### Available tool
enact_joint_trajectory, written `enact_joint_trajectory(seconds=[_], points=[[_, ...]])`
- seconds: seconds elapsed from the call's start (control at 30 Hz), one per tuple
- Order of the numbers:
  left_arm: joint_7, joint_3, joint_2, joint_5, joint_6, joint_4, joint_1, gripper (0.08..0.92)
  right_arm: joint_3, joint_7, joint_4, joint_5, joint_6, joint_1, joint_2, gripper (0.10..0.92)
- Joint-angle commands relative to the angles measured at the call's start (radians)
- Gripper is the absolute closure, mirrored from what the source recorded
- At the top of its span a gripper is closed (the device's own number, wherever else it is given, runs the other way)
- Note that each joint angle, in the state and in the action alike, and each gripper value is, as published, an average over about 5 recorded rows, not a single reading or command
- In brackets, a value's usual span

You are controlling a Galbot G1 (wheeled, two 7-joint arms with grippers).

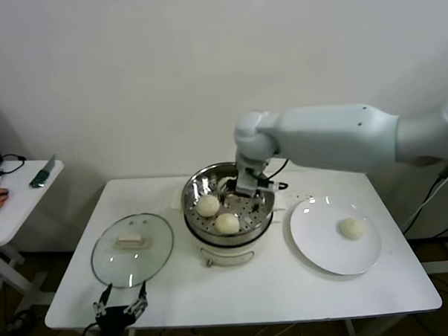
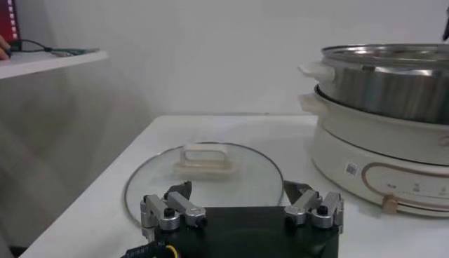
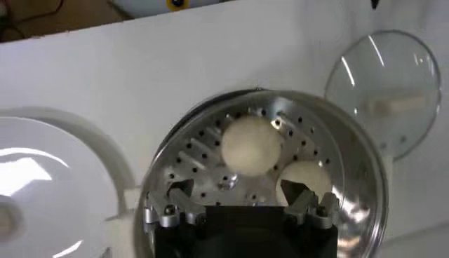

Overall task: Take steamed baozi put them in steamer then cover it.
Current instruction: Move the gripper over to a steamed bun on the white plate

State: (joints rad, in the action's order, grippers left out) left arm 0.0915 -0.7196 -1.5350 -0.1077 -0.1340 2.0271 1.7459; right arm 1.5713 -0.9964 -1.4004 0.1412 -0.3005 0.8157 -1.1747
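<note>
Nearest the head camera, the left gripper hangs at the white tabletop's front edge, fingers spread and empty, just before the round clear glass cover with its cream handle. The right gripper is partly cut off in its wrist view; its fingers are spread above the shiny steel steamer, holding nothing. Two cream-white baozi lie on its perforated floor, a third shows half hidden behind the gripper, and one rests on the flat white plate.

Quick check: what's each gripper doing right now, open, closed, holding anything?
Left gripper: open, empty, parked at the table edge near the cover.
Right gripper: open, empty, over the steamer.
</note>
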Motion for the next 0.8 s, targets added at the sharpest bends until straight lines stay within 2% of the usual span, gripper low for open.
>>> enact_joint_trajectory(seconds=[0.03, 0.17, 0.33, 0.57, 0.8], points=[[0.001, 0.005, 0.0, 0.002, 0.0, -0.005, -0.004, 0.177, 0.17, -0.048, -0.005, 0.403, 0.216, 0.257, 0.236, 0.203], [0.001, 0.007, 0.003, 0.003, 0.001, -0.009, -0.007, 0.177, 0.24, -0.049, 0.013, 0.452, 0.363, 0.278, 0.347, 0.203], [0.003, 0.008, 0.004, 0.005, -0.003, -0.009, -0.016, 0.177, 0.288, -0.061, 0.056, 0.425, 0.43, 0.228, 0.468, 0.203], [0.003, 0.006, 0.004, 0.007, -0.008, -0.009, -0.017, 0.177, 0.181, -0.042, 0.14, 0.27, 0.478, -0.001, 0.588, 0.203], [0.002, 0.004, 0.001, 0.01, -0.008, -0.014, -0.013, 0.177, -0.053, -0.03, 0.242, 0.1, 0.458, -0.282, 0.608, 0.203]])
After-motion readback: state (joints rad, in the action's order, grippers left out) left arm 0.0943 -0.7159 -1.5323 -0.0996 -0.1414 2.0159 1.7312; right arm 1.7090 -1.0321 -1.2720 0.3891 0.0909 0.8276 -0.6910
